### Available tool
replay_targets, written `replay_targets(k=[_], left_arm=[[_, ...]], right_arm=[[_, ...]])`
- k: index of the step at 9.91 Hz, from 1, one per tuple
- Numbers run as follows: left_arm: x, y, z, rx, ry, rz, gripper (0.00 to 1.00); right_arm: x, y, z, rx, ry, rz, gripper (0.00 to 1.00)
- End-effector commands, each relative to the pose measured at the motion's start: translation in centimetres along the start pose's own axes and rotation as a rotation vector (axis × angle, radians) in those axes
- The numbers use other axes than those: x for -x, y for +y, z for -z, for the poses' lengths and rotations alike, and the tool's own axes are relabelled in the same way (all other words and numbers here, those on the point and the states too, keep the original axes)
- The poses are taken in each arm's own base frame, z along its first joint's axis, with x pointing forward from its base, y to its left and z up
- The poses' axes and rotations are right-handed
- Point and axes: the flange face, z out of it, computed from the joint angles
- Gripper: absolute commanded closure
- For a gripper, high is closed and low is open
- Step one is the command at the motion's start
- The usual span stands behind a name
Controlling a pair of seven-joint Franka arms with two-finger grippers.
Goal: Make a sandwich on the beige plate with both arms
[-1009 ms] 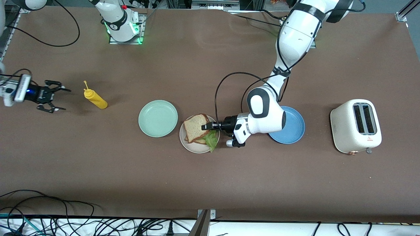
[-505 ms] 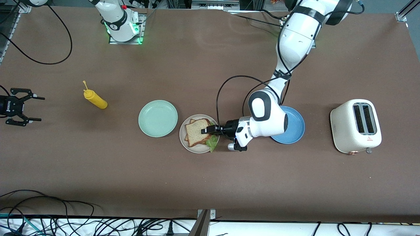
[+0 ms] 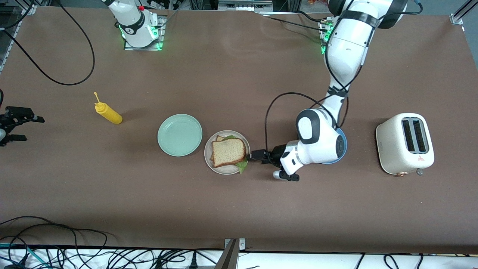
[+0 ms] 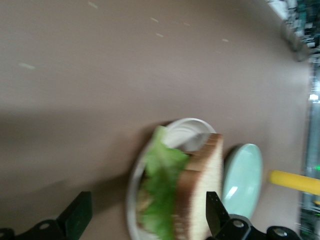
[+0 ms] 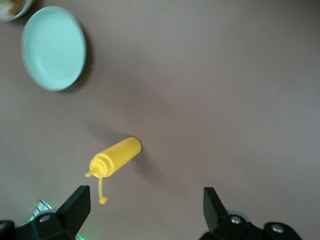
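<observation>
on the beige plate in the front view lies the sandwich, lettuce poking out. the left gripper sits just beside the plate's rim, jaws spread, holding nothing. the right gripper is rising and turning at the right arm's end of the table. in the left wrist view, sandwich between parted fingers. in the right wrist view, jaws spread above a yellow bottle.

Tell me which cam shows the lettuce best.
Left wrist view: the lettuce fills the sandwich's open edge between the bread slices. Front view shows only a small tip poking out. Right wrist view misses it.
</observation>
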Motion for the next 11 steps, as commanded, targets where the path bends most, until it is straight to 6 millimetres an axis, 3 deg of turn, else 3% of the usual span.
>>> replay_targets(k=[1,2,4,6,7,9,11], left_arm=[[-1.2,0.4,5.0,-0.156,-0.003,0.023,0.00],[-2.1,-1.7,8.2,-0.233,-0.027,0.015,0.00],[-2.9,-5.6,14.2,-0.366,-0.078,-0.002,0.00],[-2.8,-7.9,19.3,-0.522,-0.128,-0.031,0.00],[-2.5,-9.0,21.8,-0.624,-0.159,-0.033,0.00],[-1.7,-9.8,27.5,-0.727,-0.186,0.002,0.00],[-0.5,-8.6,32.1,-0.793,-0.205,0.010,0.00]], right_arm=[[0.1,-3.3,3.3,0.087,0.010,-0.383,0.00],[0.4,-4.0,3.8,0.091,0.020,-0.543,0.00],[0.6,-6.8,4.0,0.131,0.076,-0.635,0.00],[2.6,-9.1,1.6,0.182,0.152,-0.625,0.00],[2.5,-10.0,0.8,0.195,0.154,-0.615,0.00],[2.4,-10.3,0.9,0.200,0.155,-0.633,0.00],[2.2,-10.9,1.9,0.202,0.172,-0.666,0.00]])
